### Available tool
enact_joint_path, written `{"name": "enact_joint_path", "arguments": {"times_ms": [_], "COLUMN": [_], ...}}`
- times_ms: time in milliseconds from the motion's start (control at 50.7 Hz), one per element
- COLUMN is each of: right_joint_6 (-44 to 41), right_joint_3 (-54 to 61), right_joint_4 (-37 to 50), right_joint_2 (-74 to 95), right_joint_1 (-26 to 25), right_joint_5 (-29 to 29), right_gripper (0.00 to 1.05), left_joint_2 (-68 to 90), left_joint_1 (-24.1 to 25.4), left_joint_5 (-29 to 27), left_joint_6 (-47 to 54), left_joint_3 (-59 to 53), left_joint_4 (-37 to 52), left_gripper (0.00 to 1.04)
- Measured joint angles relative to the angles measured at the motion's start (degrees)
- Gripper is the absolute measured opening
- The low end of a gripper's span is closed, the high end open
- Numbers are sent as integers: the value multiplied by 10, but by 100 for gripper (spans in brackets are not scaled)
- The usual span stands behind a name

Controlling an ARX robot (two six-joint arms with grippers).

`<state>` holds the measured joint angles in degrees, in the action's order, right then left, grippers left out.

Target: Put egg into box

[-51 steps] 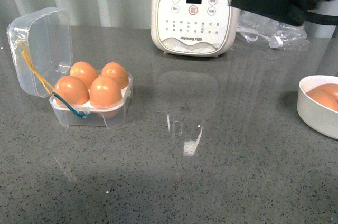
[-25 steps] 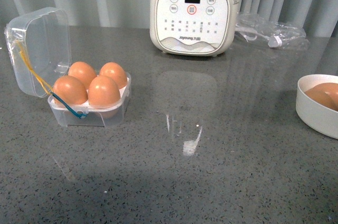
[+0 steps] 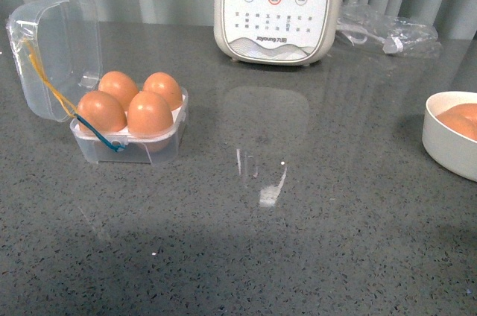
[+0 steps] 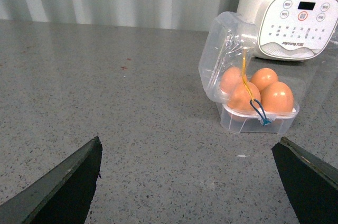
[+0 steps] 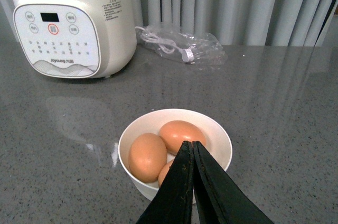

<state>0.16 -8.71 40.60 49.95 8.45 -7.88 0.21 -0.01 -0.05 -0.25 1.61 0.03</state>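
Egg point(image 3: 150, 115) sits in a near cell of the box point(image 3: 160, 153), all four cells looking full, so hold your left gripper point(image 4: 188, 145), spread and empty, well back and lift your right gripper point(image 5: 192, 143), pressed together on nothing, away from the bowl point(image 5: 174, 111) without nudging it.

Right wrist view. You are looking along the right gripper point(image 5: 193, 145), whose two dark fingers are meeting at their tips in front of a white bowl point(image 5: 174, 112). The bowl is holding three brown eggs point(image 5: 147, 157), one partly hidden by the fingers. Behind it, a white appliance point(image 5: 71, 28) and a clear bag point(image 5: 179, 47) are sitting on the grey countertop point(image 5: 274, 108).
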Motion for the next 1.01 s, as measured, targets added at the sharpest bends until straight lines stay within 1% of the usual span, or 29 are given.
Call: {"name": "enact_joint_path", "arguments": {"times_ms": [296,336,375,474,533,592,691,1007], "right_joint_6": [0,0,0,0,0,0,0,0], "right_joint_3": [39,43,47,56,62,79,83,83], "right_joint_4": [-44,-55,-62,-84,-100,-82,-100,-202], "right_joint_2": [-83,-96,-107,-141,-162,-169,-187,-296], "right_joint_1": [-31,-49,-63,-82,-83,-83,-83,-83], "right_joint_5": [28,58,73,75,76,78,78,78], "right_gripper": [3,3,3,3,3,3,3,3], "left_joint_2": [0,0,0,0,0,0,0,0], "left_joint_1": [0,0,0,0,0,0,0,0], "left_joint_5": [0,0,0,0,0,0,0,0], "left_joint_6": [0,0,0,0,0,0,0,0], "left_joint_3": [0,0,0,0,0,0,0,0], "left_joint_4": [0,0,0,0,0,0,0,0], "left_gripper": [98,98,98,98,98,98,98,98]}}
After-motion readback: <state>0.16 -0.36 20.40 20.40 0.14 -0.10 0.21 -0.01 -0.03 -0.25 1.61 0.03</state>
